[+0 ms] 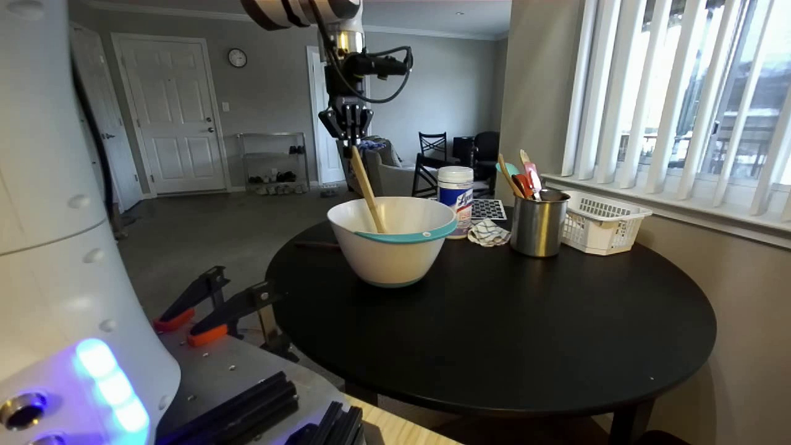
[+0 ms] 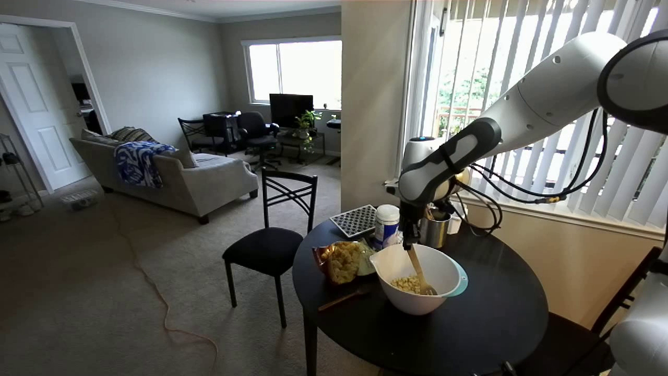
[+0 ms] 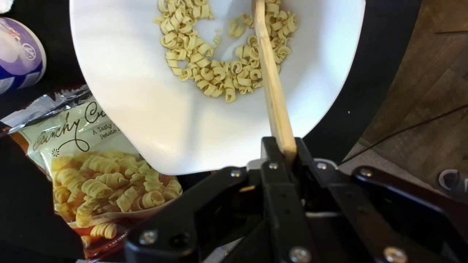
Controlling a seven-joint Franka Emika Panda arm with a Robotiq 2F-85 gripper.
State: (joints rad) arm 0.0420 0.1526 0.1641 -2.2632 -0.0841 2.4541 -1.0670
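In the wrist view we see the claw pinched narrow on the end of a wooden spoon, which runs toward twelve o'clock into the white bowl. From the claw, we find curly snacks at eleven o'clock and a bag at nine.

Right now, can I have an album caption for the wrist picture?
The tool grips a wooden handle that reaches into a white bowl of curly snacks, beside a shiny bag.
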